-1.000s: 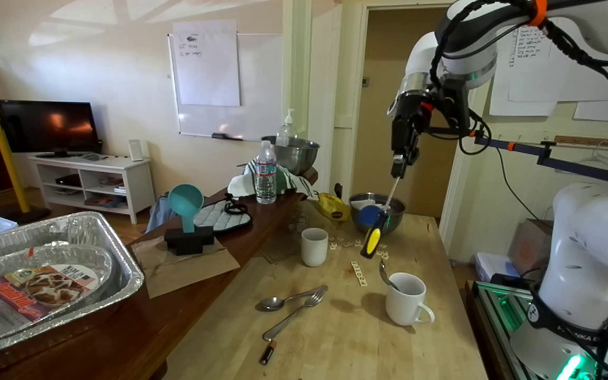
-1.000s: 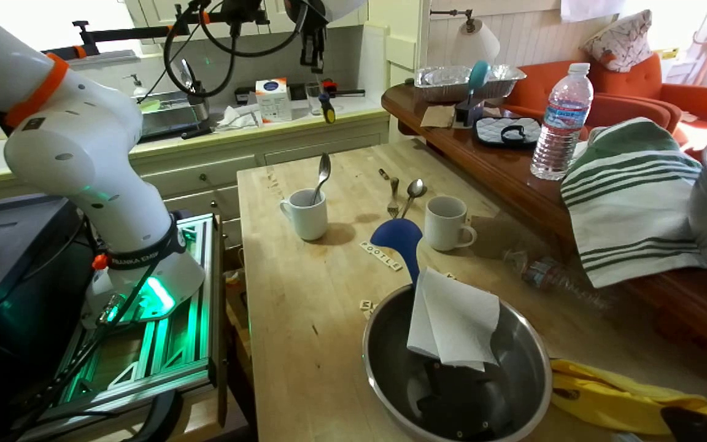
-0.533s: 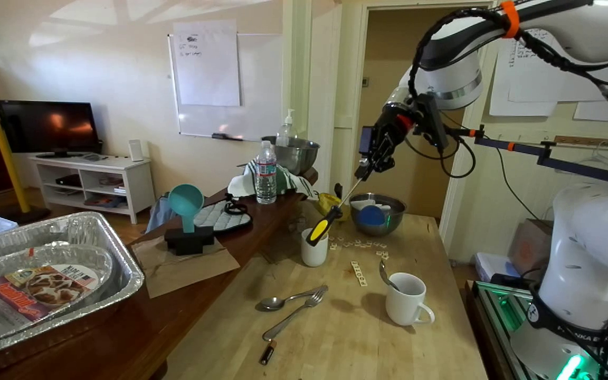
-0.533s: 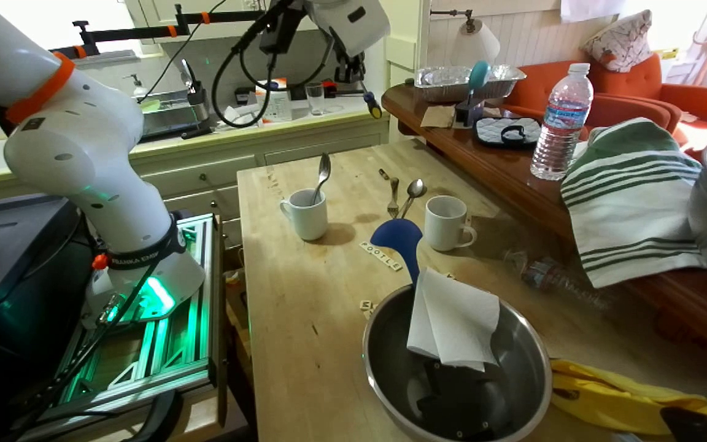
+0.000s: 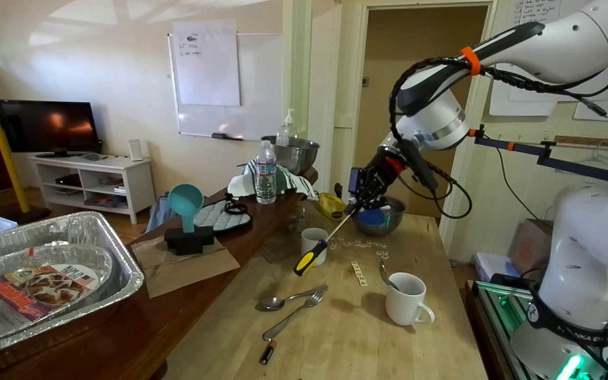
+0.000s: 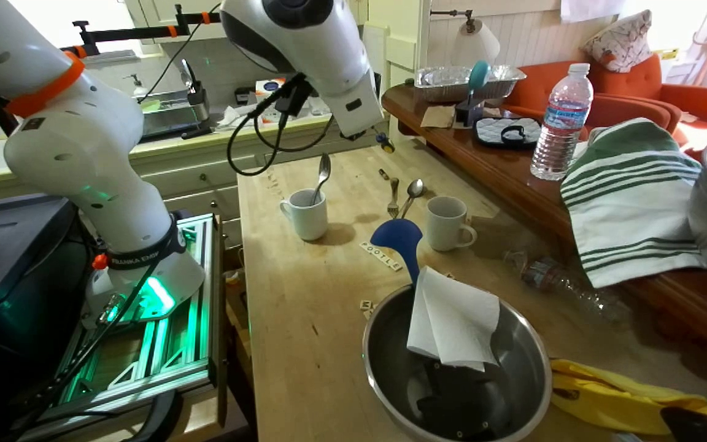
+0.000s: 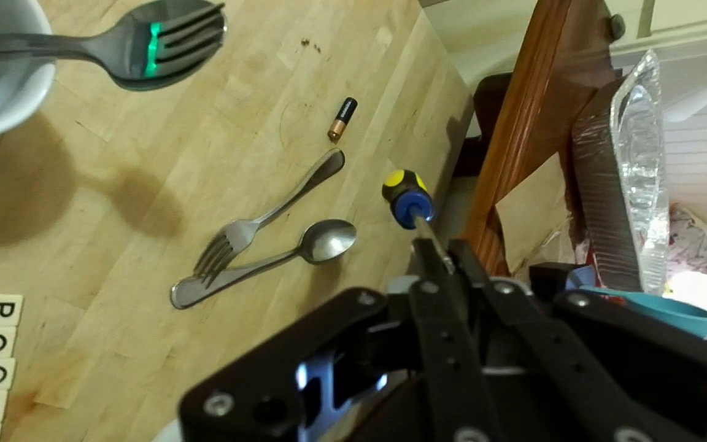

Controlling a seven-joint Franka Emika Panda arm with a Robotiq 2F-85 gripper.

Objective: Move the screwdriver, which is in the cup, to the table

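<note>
Lowered since earlier, the screwdriver [image 5: 320, 248] slants, yellow-and-black handle down.

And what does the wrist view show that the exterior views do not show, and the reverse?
Only the wrist view: both fingers of the black pincer, side by side on the shaft of the yellow-and-black screwdriver; fork-like tines on the silver metal utensil in the white ceramic mug.
Only the exterior views: the robot's white arm, a round steel bowl, the blue round-headed tool and the upright clear plastic bottle.
Shared: the screwdriver, the mug, a black-and-copper battery and the light-brown wooden table.
</note>
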